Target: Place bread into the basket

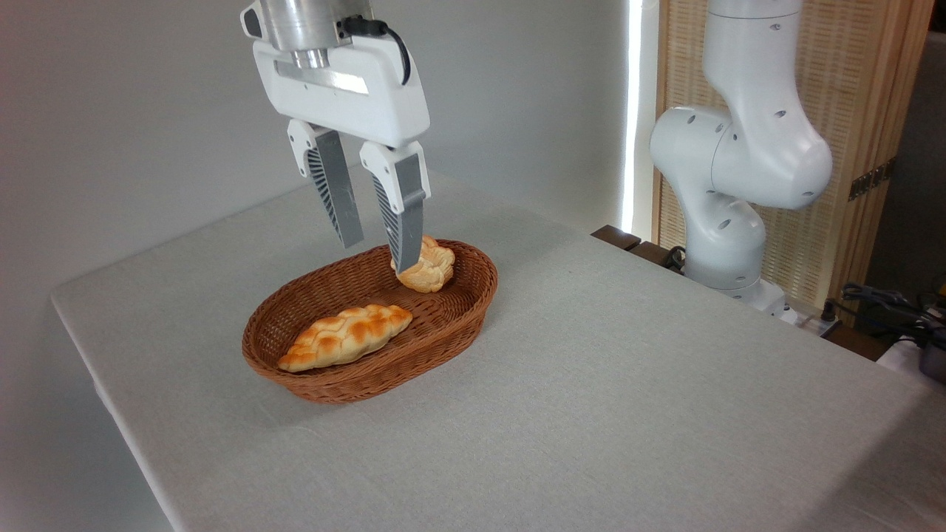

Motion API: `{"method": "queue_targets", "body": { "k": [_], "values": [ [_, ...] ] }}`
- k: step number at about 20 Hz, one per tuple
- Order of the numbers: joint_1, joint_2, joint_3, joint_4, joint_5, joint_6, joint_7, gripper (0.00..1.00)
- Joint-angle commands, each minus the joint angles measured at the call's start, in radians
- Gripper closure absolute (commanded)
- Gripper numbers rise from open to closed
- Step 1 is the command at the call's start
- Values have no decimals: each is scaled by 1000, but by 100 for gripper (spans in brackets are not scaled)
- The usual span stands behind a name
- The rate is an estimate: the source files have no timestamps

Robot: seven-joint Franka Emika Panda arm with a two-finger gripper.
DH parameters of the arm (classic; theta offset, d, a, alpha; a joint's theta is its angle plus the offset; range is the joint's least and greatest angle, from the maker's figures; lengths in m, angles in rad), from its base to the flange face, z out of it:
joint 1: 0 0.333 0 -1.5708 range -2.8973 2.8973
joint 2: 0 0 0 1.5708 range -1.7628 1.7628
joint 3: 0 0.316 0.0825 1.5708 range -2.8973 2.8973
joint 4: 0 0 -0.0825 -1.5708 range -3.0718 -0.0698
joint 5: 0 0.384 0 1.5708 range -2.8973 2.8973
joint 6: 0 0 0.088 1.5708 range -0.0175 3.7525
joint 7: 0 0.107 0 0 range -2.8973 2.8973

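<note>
The bun (426, 267) lies inside the basket (473, 310), at its far end and leaning against the far wall, tilted rather than flat. A braided loaf (344, 337) fills the basket's near end, apart from the bun. The end effector (377, 255) hangs over the basket's far half with its fingers spread fully and nothing between them. Its right fingertip crosses in front of the bun; contact cannot be told. From the end effector the bun lies just to the right and slightly beyond. The placing looks done; a straight lift should clear it.
</note>
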State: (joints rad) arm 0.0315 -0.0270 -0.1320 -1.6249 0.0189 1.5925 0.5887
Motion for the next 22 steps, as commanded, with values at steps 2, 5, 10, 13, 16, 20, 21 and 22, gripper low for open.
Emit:
{"method": "queue_targets", "body": {
  "k": [2,5,10,13,16,20,21,22],
  "values": [
    [4,58,26,108,10,-74,31,0],
    [2,42,35,91,10,-31,33,0],
    [2,-10,45,10,-4,49,63,0],
    [1,-21,49,-6,-16,46,75,0],
    [1,-21,49,-10,-54,38,72,0],
    [1,-22,43,-18,-65,29,66,0],
    [1,-22,40,-19,-65,26,66,0],
    [1,-22,38,-19,-65,26,66,0]
  ]
}}
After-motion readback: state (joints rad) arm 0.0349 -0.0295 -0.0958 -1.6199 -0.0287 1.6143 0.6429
